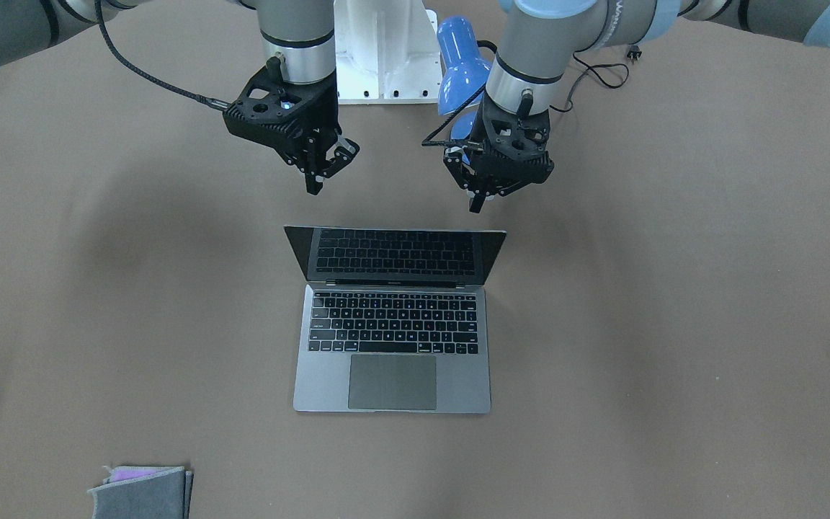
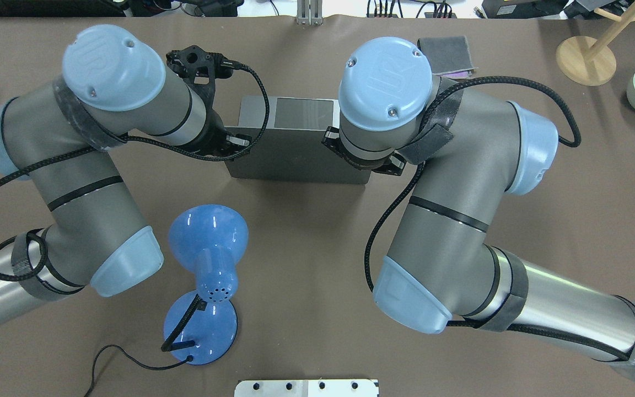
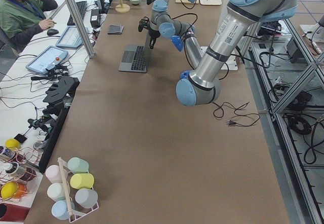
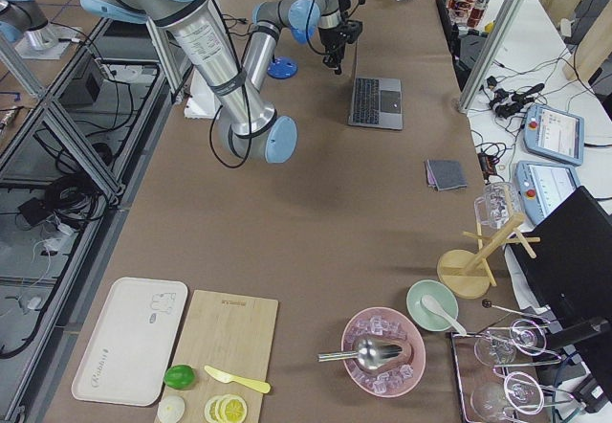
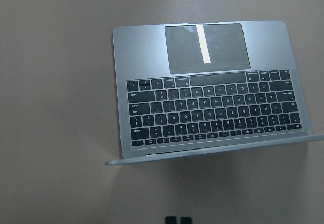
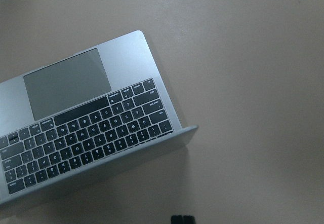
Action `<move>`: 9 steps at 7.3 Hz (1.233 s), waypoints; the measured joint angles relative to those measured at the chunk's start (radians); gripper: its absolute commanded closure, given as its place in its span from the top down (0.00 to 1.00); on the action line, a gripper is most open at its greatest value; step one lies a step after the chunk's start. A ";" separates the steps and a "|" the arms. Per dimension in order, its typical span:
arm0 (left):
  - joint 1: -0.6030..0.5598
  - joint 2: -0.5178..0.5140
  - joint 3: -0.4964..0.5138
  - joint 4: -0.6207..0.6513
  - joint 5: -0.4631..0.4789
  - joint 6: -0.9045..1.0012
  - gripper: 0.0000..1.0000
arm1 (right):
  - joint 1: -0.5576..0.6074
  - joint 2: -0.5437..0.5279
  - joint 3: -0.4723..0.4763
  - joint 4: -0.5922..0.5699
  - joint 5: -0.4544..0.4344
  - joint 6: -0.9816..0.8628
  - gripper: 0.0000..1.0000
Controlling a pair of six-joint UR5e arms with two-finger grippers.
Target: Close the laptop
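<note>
Left gripper [image 5: 177,220] behind open laptop [image 5: 202,82]

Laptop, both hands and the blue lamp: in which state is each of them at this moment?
laptop: open, lid raised, screen dark.
left hand: shut, empty, hovering behind the laptop without touching it.
right hand: shut, empty, hovering behind the laptop without touching it.
blue lamp: standing upright; its plug lies loose, unplugged.
</note>
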 measured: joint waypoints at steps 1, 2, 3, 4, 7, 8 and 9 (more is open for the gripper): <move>0.000 -0.010 0.014 0.000 0.000 0.002 0.00 | 0.002 0.003 -0.021 0.018 -0.001 -0.002 0.00; 0.000 -0.020 0.027 -0.001 0.000 0.004 0.00 | 0.005 0.009 -0.040 0.033 -0.001 -0.005 0.00; -0.001 -0.028 0.037 -0.002 0.000 0.006 0.00 | 0.012 0.012 -0.059 0.052 -0.002 -0.015 0.00; -0.002 -0.034 0.046 -0.002 0.000 0.011 0.00 | 0.022 0.014 -0.083 0.074 -0.002 -0.030 0.00; -0.025 -0.063 0.103 -0.008 -0.003 0.048 0.00 | 0.050 0.015 -0.139 0.131 0.000 -0.062 0.00; -0.041 -0.078 0.129 -0.011 -0.004 0.062 0.00 | 0.056 0.018 -0.151 0.140 0.000 -0.070 0.00; -0.056 -0.101 0.163 -0.014 -0.004 0.074 0.00 | 0.061 0.023 -0.168 0.153 0.000 -0.076 0.00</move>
